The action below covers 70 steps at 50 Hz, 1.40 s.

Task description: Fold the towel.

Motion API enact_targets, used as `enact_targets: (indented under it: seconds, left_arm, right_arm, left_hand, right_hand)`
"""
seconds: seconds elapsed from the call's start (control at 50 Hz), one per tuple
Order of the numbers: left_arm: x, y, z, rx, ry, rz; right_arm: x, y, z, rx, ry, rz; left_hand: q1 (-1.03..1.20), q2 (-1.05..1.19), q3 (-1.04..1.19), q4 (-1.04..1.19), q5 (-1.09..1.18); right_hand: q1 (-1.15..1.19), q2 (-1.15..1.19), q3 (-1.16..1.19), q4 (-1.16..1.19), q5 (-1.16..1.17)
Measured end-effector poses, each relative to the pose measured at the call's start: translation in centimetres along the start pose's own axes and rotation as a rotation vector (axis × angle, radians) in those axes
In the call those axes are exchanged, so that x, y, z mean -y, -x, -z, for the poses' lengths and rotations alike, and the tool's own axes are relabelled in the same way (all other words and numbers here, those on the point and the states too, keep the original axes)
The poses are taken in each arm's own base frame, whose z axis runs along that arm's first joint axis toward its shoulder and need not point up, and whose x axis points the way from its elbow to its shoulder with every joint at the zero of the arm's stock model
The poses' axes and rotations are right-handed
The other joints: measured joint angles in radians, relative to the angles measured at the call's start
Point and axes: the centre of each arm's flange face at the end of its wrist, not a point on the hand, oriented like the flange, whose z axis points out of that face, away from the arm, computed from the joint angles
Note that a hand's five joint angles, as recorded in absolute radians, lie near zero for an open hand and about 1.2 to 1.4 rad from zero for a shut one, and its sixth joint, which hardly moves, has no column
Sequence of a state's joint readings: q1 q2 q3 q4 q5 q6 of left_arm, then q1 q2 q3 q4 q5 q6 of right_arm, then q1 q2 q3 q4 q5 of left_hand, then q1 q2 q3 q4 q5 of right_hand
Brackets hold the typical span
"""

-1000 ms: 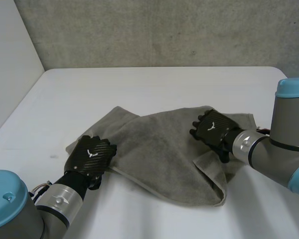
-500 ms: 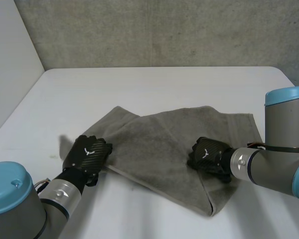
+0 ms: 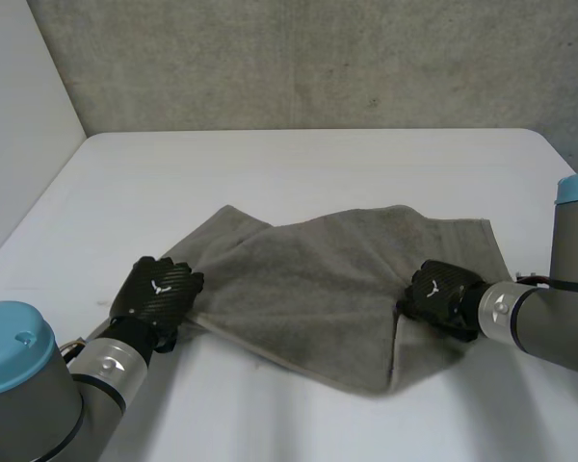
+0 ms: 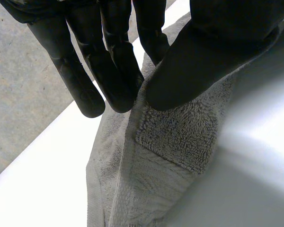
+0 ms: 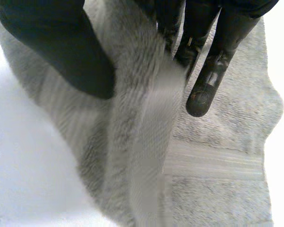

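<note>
1. Worktop (image 3: 299, 164): white surface carrying the work. The towel (image 3: 318, 279) lies on its near half, between the two arms.

2. Towel: grey terry, not flat. Its far edge runs towards the right and its near edge narrows to a point at the near right. The right end is doubled over on itself, and a raised ridge of cloth runs through it.

3. Left hand (image 3: 159, 294): at the towel's near-left corner. The thumb (image 4: 203, 61) closes against the fingers (image 4: 109, 71) with the hemmed edge pinched between them.

4. Right hand (image 3: 441, 294): at the doubled right end. The cloth ridge passes between its thumb (image 5: 61, 52) and its fingers (image 5: 213, 61), which close in on it from both sides. The grip covers a bunch of cloth, not a clean corner.

5. Step in hand (judgement): spreading. Each hand has one end and the towel is drawn out between them. No finished fold is laid.

6. Next move (judgement): maintain both pinches and apply even tension left and right until the doubled end opens flat. The right hand will probably need to regrasp at a true corner before one edge is carried over to meet the other.
</note>
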<state>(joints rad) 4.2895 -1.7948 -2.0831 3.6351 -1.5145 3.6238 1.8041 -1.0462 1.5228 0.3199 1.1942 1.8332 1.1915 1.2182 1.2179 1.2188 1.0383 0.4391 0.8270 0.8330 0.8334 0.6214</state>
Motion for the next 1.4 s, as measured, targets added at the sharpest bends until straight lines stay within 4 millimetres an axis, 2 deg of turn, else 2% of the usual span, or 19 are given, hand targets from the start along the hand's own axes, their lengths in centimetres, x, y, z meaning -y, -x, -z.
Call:
enact_targets:
  seconds: [0.02,0.06,0.16,0.22,0.26,0.32,0.36,0.38,0.42,0.44,0.5,0.74,0.86,0.94,1.14,1.4]
  left_arm:
    - [0.0,0.0,0.0,0.0,0.001,0.0]
    - [0.0,0.0,0.0,0.0,0.001,0.0]
    - [0.3,0.0,0.2,0.001,-0.006,-0.001]
    - [0.7,0.2,0.3,0.005,-0.018,-0.003]
    - [1.0,0.3,0.4,0.011,-0.029,-0.004]
    - [1.5,0.5,0.5,0.019,-0.046,-0.005]
    - [1.6,0.6,0.5,0.021,-0.052,-0.005]
    - [1.7,0.6,0.6,0.022,-0.055,-0.005]
    - [1.8,0.7,0.6,0.023,-0.057,-0.006]
    - [1.8,0.6,0.6,0.022,-0.059,-0.005]
    - [1.7,0.6,0.6,0.02,-0.056,-0.005]
    - [1.3,0.3,0.6,0.01,-0.043,-0.004]
    - [1.2,0.2,0.7,0.008,-0.04,-0.004]
    - [1.1,0.2,0.7,0.006,-0.038,-0.004]
    - [0.8,0.0,0.6,0.001,-0.028,-0.003]
    - [0.7,0.0,0.7,-0.001,-0.023,-0.003]
  right_arm:
    - [0.0,-0.3,0.1,-0.022,-0.003,-0.001]
    - [0.3,-1.0,0.5,-0.064,-0.014,-0.02]
    - [0.9,-2.6,1.7,-0.143,-0.042,-0.108]
    - [1.4,-4.0,3.2,-0.207,-0.066,-0.213]
    - [1.5,-4.6,4.1,-0.236,-0.075,-0.278]
    - [1.4,-4.9,5.1,-0.256,-0.078,-0.351]
    - [1.2,-4.9,5.5,-0.258,-0.076,-0.379]
    - [1.1,-4.8,5.6,-0.256,-0.073,-0.393]
    - [1.0,-4.7,5.8,-0.252,-0.069,-0.409]
    - [0.6,-4.3,5.9,-0.239,-0.061,-0.435]
    - [0.3,-4.0,5.9,-0.223,-0.054,-0.452]
    - [-0.9,-2.6,4.9,-0.14,-0.057,-0.5]
    - [-0.9,-2.0,4.7,-0.114,-0.065,-0.497]
    - [-0.8,-1.9,4.7,-0.113,-0.07,-0.495]
    - [-0.6,-1.3,4.0,-0.085,-0.075,-0.492]
    - [-0.1,0.0,1.9,-0.013,-0.068,-0.454]
  left_hand:
    - [0.0,0.0,0.0,0.0,0.0]
    - [0.0,0.0,0.0,0.0,0.0]
    - [0.0,0.0,0.0,0.0,0.0]
    - [0.0,0.0,0.0,0.0,0.0]
    - [0.0,0.0,0.0,0.0,0.0]
    - [0.0,0.0,0.0,0.0,0.0]
    - [0.0,0.0,0.0,0.0,0.0]
    - [0.0,0.0,0.0,0.0,0.0]
    - [0.0,0.0,0.0,0.0,0.0]
    - [0.0,0.0,0.0,0.0,0.0]
    - [0.0,0.0,0.0,0.0,0.0]
    - [0.004,0.0,0.0,0.0,0.0]
    - [0.004,0.0,0.0,0.0,0.0]
    - [0.004,0.0,0.0,0.0,0.0]
    - [0.004,0.0,0.0,0.0,0.0]
    - [0.004,0.0,0.0,0.0,0.0]
  right_hand:
    - [-0.002,0.286,0.273,0.276,0.277]
    - [0.088,0.342,0.345,0.353,0.362]
    - [0.131,0.342,0.345,0.354,0.367]
    - [0.166,0.342,0.346,0.354,0.37]
    - [0.371,0.342,0.348,0.354,0.37]
    - [0.516,0.342,0.349,0.354,0.371]
    - [0.504,0.32,0.324,0.328,0.348]
    - [0.391,0.166,0.166,0.167,0.209]
    - [0.391,0.166,0.166,0.167,0.209]
    - [0.176,-0.115,-0.112,-0.112,-0.059]
    - [0.123,-0.17,-0.189,-0.192,-0.148]
    - [0.122,-0.17,-0.189,-0.191,-0.152]
    - [-0.033,-0.37,-0.375,-0.375,-0.335]
    - [-0.073,-0.405,-0.418,-0.427,-0.393]
    - [-0.076,-0.405,-0.419,-0.431,-0.4]
    - [-0.034,-0.353,-0.353,-0.352,-0.326]
